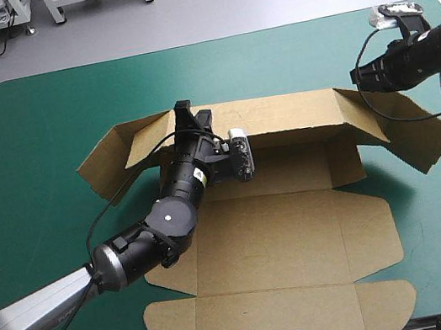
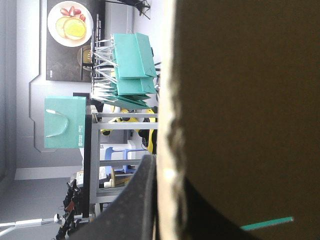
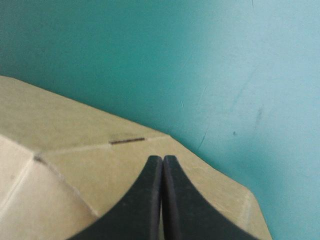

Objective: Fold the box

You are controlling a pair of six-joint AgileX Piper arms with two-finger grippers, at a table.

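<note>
- Currently the box (image 1: 283, 231) sits mid-table on the teal-green cover (image 1: 42, 119). Its base and near panels lie flat, its far wall (image 1: 280, 116) is raised, and end flaps splay out at both ends.
- The left gripper (image 1: 192, 117) is at the far wall's left part. In the wrist view the board's edge runs between its fingers, which are clamped on the box (image 2: 240, 100).
- One black finger (image 2: 132, 205) shows on the outer side. The other shows against the board's brown face and reads only as a dark shape.
- The left arm covers part of the box's left side in the high view, so the fold lines there cannot be made out.
- The right gripper (image 1: 356, 78) is at the far wall's right end, its fingers pressed together in a point (image 3: 162, 159) with no board between them.
- A brown flap (image 3: 75, 145) lies under and ahead of it. Whether they touch cannot be told.
</note>
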